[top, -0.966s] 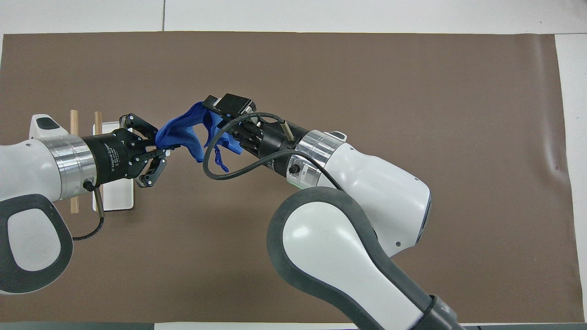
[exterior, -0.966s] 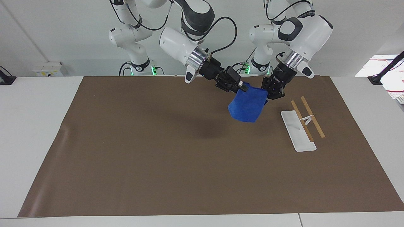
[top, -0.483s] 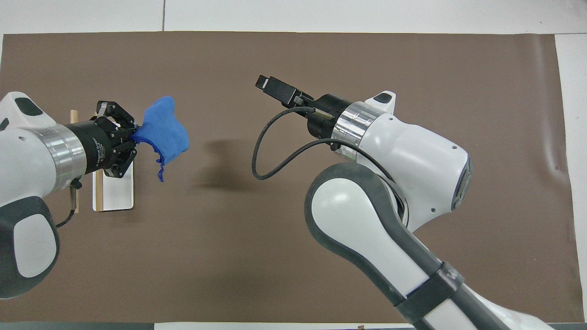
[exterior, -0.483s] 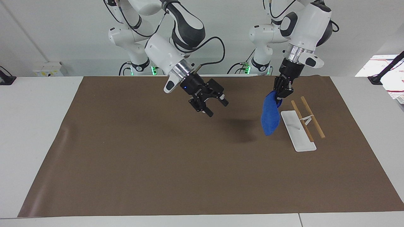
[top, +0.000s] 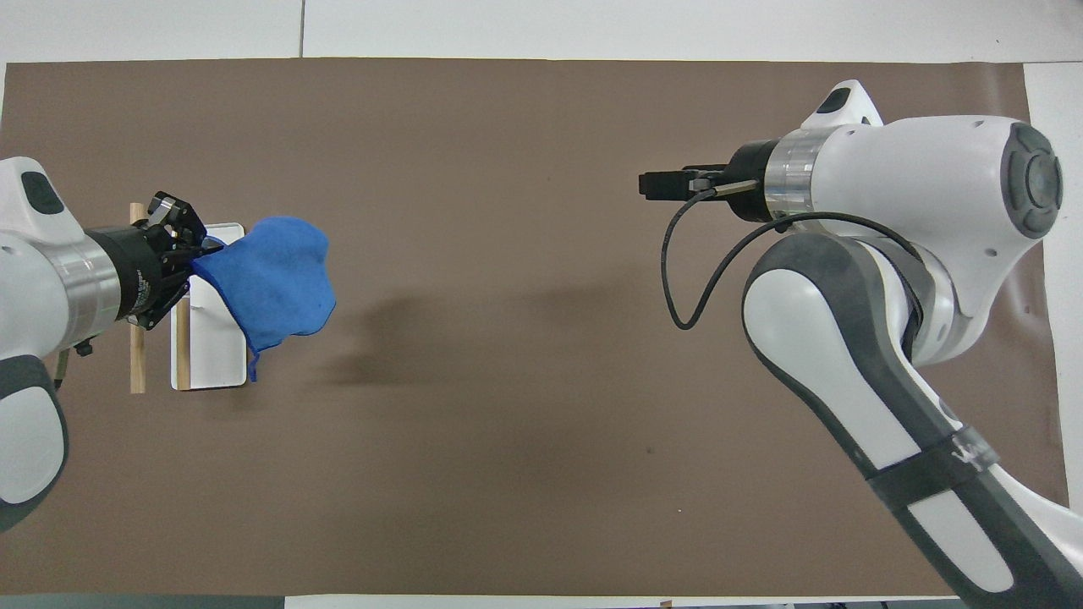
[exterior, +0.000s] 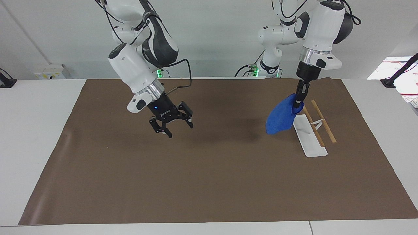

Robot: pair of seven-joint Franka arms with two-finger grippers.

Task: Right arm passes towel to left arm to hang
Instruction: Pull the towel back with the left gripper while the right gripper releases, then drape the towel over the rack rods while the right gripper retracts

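Now, by item, from the right arm's end of the bench to the left arm's:

Right claw (exterior: 173, 125): fingers spread apart, nothing in them, hanging over bare mat toward the right arm's end; this arm is moving quickly away from the towel.

Mat (exterior: 209, 182): brown sheet covering most of the white bench (exterior: 39, 130); it looks flat and matte, with one crease near the right arm's end.

Towel (exterior: 280, 118): hangs in the air from one pinched edge, over the mat just beside the rack.

Left claw (exterior: 298, 103): fingertips together, clamped on the towel's upper edge, pointing down over the rack.

Rack (exterior: 308, 133): white base plate with two wooden rods (exterior: 323, 121) over it, at the left arm's end.

Handling: the towel looks light, soft and limp, so it should drape rather than slip; a grip at a hem or corner suits it best.

Room: plain pale wall at the robots' end of the bench.
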